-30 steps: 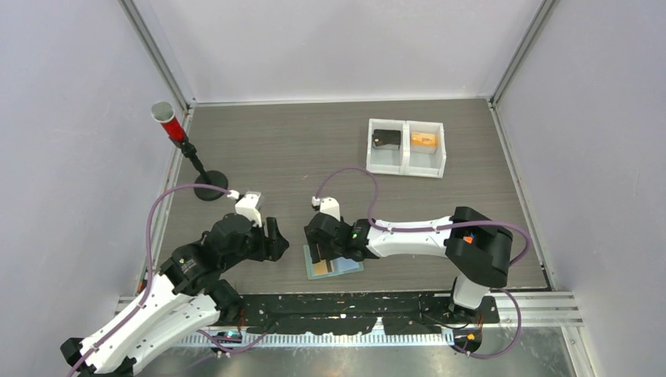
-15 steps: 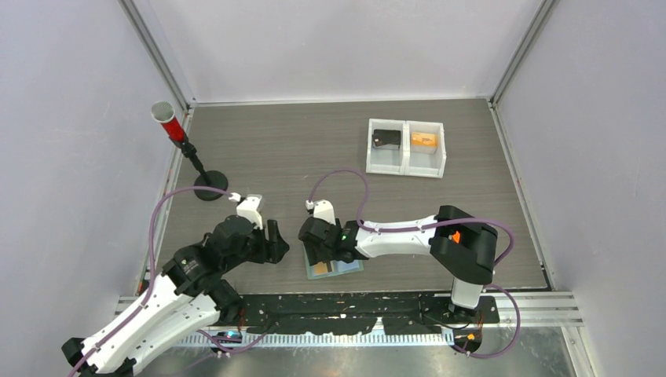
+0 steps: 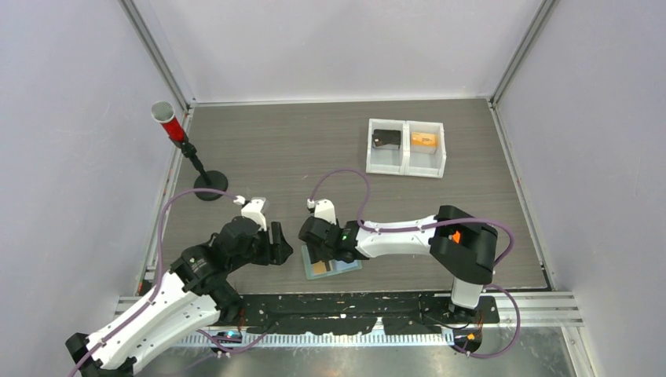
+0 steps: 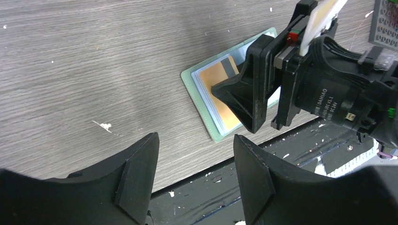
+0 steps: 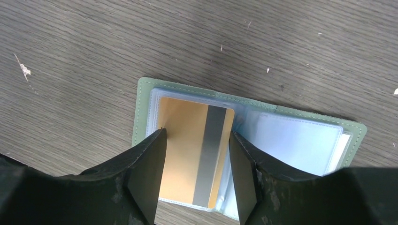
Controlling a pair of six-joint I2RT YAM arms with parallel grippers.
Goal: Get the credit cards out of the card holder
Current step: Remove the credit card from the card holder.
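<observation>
The sage-green card holder (image 3: 351,265) lies open near the table's front edge, also in the right wrist view (image 5: 143,108) and the left wrist view (image 4: 190,84). An orange-tan card (image 5: 183,140) with a grey stripe sits in its left pocket. The right pocket (image 5: 295,145) shows light blue; I cannot tell card from sleeve. My right gripper (image 5: 197,132) is open, low over the holder, its fingers on either side of the orange-tan card (image 3: 319,269). My left gripper (image 4: 195,137) is open and empty, just left of the holder (image 3: 281,245).
A white two-compartment tray (image 3: 406,166) at the back right holds a black piece (image 3: 386,138) and an orange item (image 3: 424,140). A red-topped stand (image 3: 188,153) is at the far left. The black rail (image 3: 353,310) runs just below the holder.
My left gripper has come down a little. My right gripper shifted slightly left over the holder, then stayed put. The holder has not moved.
</observation>
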